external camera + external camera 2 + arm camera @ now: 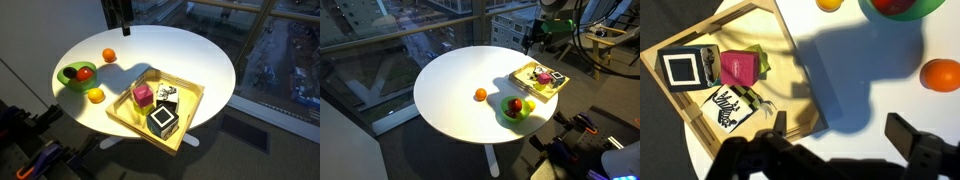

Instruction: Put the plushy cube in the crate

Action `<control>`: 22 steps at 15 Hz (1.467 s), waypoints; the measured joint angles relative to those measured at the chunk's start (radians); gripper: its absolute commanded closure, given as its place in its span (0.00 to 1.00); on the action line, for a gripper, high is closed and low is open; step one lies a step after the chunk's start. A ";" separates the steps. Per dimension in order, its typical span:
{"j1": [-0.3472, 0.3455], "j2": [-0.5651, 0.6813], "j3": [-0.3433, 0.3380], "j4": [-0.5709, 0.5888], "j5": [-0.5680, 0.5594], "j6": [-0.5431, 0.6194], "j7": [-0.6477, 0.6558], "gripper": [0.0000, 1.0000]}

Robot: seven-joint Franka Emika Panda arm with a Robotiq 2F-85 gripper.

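The plushy cube (730,105), a white and dark soft lump, lies inside the yellow crate (780,80) next to a pink cube (740,68) and a black cube with white squares (685,68). In an exterior view the plushy cube (167,94) sits near the crate's (128,108) far side. My gripper (840,135) hangs open over bare white tabletop just beside the crate, with nothing between its fingers (905,135). In both exterior views the gripper (122,27) (532,40) is high above the table, apart from the crate (525,72).
A green bowl (72,78) (510,118) holding red and dark purple fruit stands beside the crate. An orange (109,55) (480,95) (940,75) and a yellow fruit (95,95) lie loose on the round white table (180,50). Windows stand near the table.
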State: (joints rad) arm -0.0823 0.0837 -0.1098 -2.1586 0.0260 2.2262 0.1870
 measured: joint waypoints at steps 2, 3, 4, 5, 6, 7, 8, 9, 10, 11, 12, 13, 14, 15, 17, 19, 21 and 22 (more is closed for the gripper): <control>0.011 -0.025 0.009 -0.015 -0.026 -0.002 0.001 0.00; 0.017 -0.039 0.015 -0.022 -0.039 -0.002 0.002 0.00; 0.020 -0.050 0.021 -0.028 -0.047 -0.002 0.003 0.00; 0.023 -0.063 0.027 -0.033 -0.054 -0.002 0.004 0.00; 0.026 -0.075 0.032 -0.039 -0.060 -0.001 0.006 0.00; 0.028 -0.088 0.038 -0.043 -0.063 -0.001 0.007 0.00; 0.030 -0.098 0.042 -0.045 -0.063 0.000 0.008 0.00; 0.031 -0.108 0.048 -0.046 -0.063 0.000 0.010 0.00; 0.031 -0.117 0.052 -0.046 -0.063 0.000 0.011 0.00; 0.032 -0.124 0.057 -0.046 -0.063 0.001 0.012 0.00; 0.032 -0.131 0.061 -0.046 -0.063 0.002 0.014 0.00; 0.032 -0.137 0.065 -0.046 -0.063 0.003 0.015 0.00; 0.032 -0.143 0.069 -0.046 -0.063 0.003 0.015 0.00; 0.033 -0.148 0.073 -0.046 -0.063 0.002 0.015 0.00; 0.037 -0.160 0.081 -0.046 -0.059 -0.003 0.015 0.00; 0.044 -0.174 0.089 -0.046 -0.050 -0.020 0.013 0.00; 0.051 -0.192 0.097 -0.046 -0.046 -0.048 0.012 0.00; 0.056 -0.201 0.100 -0.046 -0.043 -0.065 0.012 0.00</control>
State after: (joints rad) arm -0.0267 -0.1173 -0.0102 -2.2047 -0.0170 2.1612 0.1987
